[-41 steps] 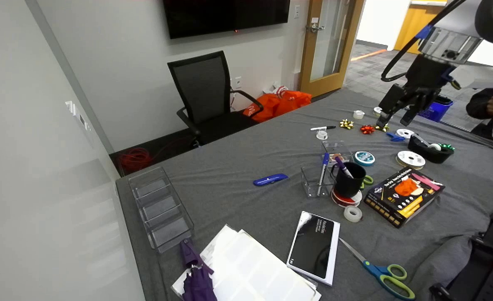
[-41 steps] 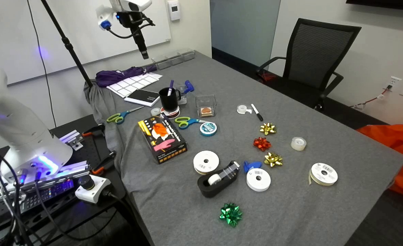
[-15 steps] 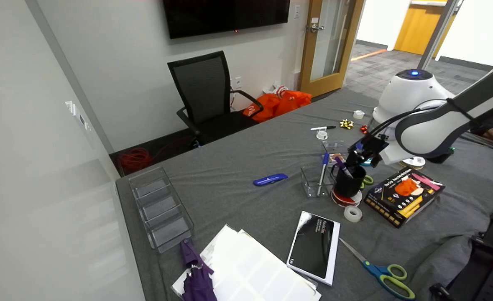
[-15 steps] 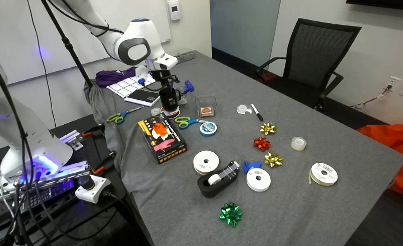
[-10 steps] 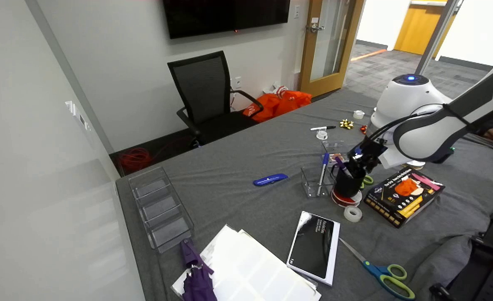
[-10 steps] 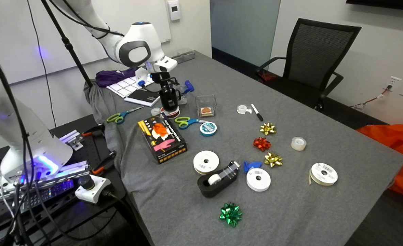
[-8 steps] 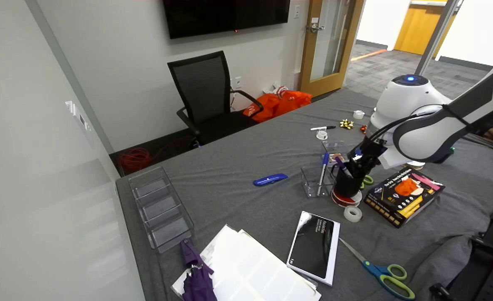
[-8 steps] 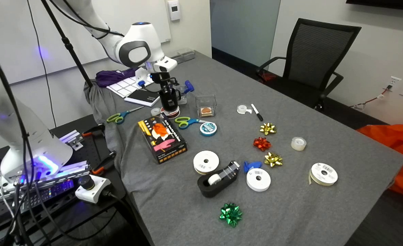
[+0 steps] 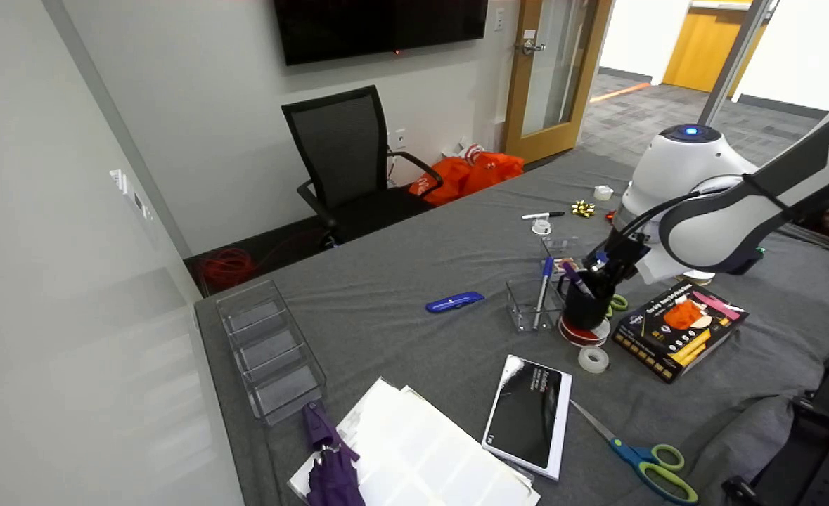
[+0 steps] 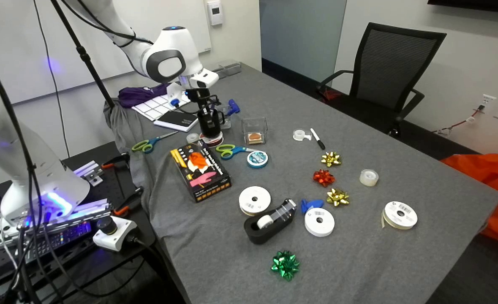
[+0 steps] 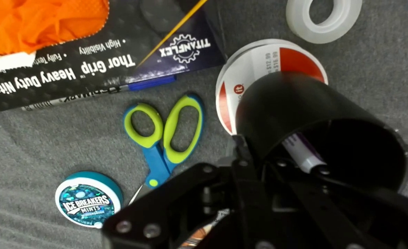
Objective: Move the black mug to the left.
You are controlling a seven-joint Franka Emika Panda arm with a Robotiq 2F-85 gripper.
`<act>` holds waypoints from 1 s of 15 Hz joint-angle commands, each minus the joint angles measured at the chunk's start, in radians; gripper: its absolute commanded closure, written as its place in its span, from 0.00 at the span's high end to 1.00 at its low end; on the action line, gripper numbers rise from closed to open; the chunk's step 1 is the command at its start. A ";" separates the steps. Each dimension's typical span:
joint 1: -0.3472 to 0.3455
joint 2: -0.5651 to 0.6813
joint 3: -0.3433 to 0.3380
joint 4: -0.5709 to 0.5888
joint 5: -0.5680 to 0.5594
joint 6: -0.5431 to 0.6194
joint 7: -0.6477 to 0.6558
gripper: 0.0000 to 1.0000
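The black mug [image 9: 584, 313] stands upright, or nearly so, right over a red-and-white ribbon spool [image 11: 255, 65]; both exterior views show it. Whether its base still touches the spool I cannot tell. A purple-and-white marker [image 11: 302, 152] leans inside it. My gripper [image 11: 260, 151] comes down at the mug's rim on the side away from its handle. One finger [image 11: 240, 148] lies along the outer wall, while the other reaches inside and is mostly dark against the interior. The jaws are shut on the mug's wall.
Close by the mug are a see-through box [image 9: 519, 325] holding a blue-capped marker, a glove box [image 9: 681, 327], a tape roll [image 11: 298, 17], green-handled scissors [image 11: 157, 167] and a mint tin [image 11: 88, 204]. Farther off lie a black tablet [image 9: 527, 414], a blue cutter [image 9: 455, 302] and a compartment tray [image 9: 284, 355].
My arm has come down from high above the table to the mug, and the jaws have closed on its wall. Most recently the mug has shifted very slightly, seemingly upward.
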 commanded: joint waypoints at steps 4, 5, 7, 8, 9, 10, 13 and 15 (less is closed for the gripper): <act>-0.066 -0.071 0.078 -0.045 0.184 -0.002 -0.193 0.02; -0.075 -0.083 0.088 -0.049 0.212 -0.009 -0.220 0.02; -0.083 -0.108 0.096 -0.056 0.244 -0.024 -0.256 0.02; -0.082 -0.121 0.092 -0.061 0.244 -0.033 -0.261 0.02; -0.075 -0.136 0.080 -0.066 0.224 -0.043 -0.252 0.02; -0.073 -0.149 0.074 -0.072 0.212 -0.050 -0.249 0.02; -0.071 -0.190 0.069 -0.103 0.193 -0.055 -0.245 0.02; -0.063 -0.205 0.068 -0.125 0.173 -0.042 -0.224 0.02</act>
